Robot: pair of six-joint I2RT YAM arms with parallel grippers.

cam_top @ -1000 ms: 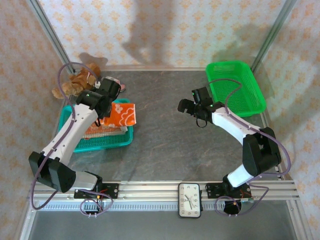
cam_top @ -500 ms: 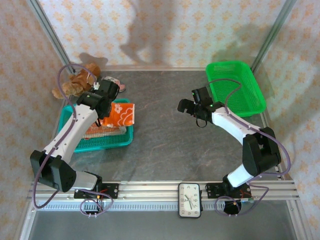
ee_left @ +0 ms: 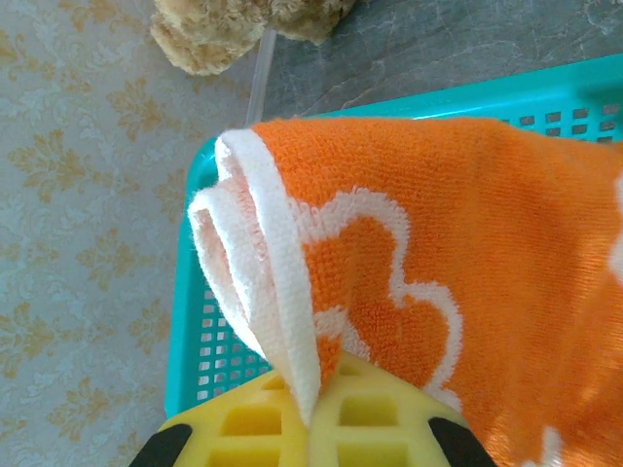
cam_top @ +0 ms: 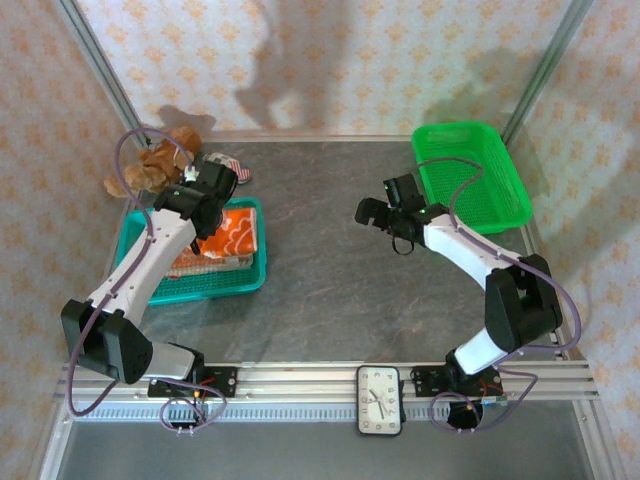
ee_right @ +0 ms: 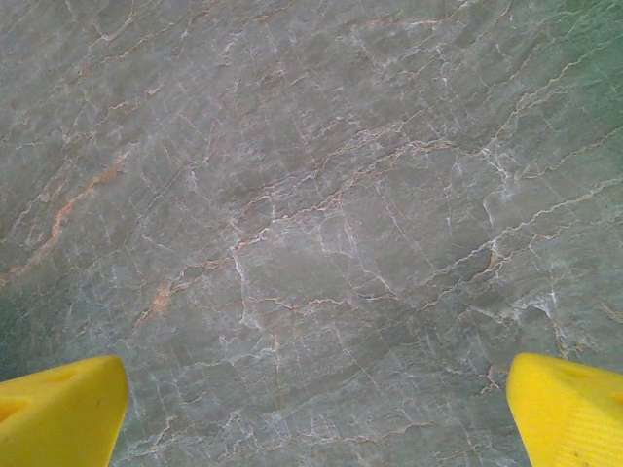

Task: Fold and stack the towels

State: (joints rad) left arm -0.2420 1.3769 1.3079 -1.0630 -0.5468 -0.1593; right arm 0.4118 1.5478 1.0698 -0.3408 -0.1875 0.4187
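Left tool [ee_left: 313, 413] is pinched tight on the soft, floppy-looking orange towel [ee_left: 458, 224] by its folded hem, over the teal tray [ee_left: 190, 331] at 9 o'clock on the desk [cam_top: 330, 280], right tool [ee_right: 316, 413] gaping, empty.

From above, the left arm [cam_top: 147, 258] covers part of the orange towel [cam_top: 243, 232] and the stack [cam_top: 210, 264] under it, whose prints are too small to read. In the left wrist view the top edge cuts the bear [ee_left: 243, 27]; the right claw [ee_right: 316, 413] is cropped to two yellow tips.
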